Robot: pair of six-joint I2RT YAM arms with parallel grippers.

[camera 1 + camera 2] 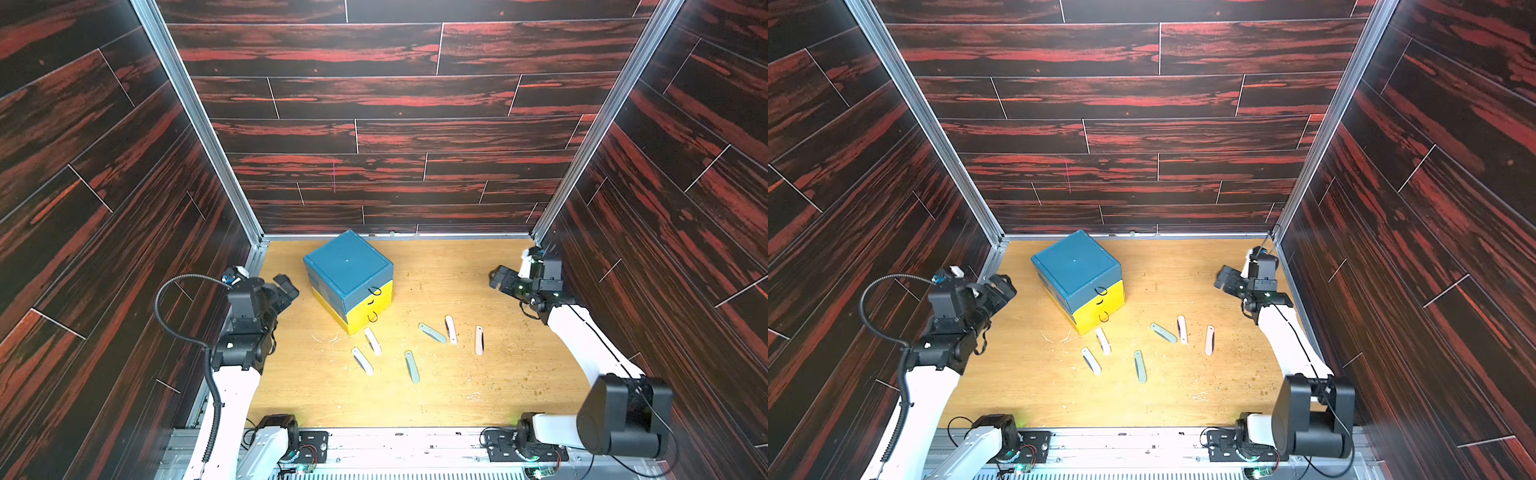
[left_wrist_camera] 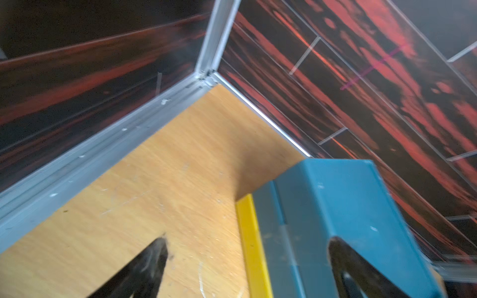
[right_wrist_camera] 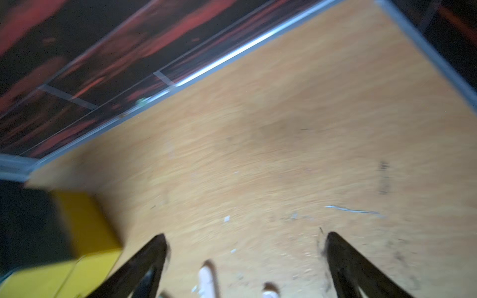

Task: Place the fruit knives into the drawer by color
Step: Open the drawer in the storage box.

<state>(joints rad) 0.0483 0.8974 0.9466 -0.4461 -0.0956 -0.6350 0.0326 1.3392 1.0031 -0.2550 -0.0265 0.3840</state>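
Out near the side walls, the left gripper (image 1: 286,289) and right gripper (image 1: 500,280) are both hanging wide open, holding nothing. Six knives (image 1: 411,366) are lying by the drawer (image 1: 347,266) in both top views; left wrist's only catching the drawer.

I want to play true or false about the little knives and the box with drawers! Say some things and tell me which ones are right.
1. Six knives lie on the table. True.
2. The left tool is holding a knife. False: it and the right tool are both open and empty.
3. The drawer box has a teal top. True.
4. The knives lie behind the box, by the back wall. False: they lie in front of it, on the side with the drawer pulls.
5. All the knives are the same colour. False: two are grey-green, the others pale pinkish-white.
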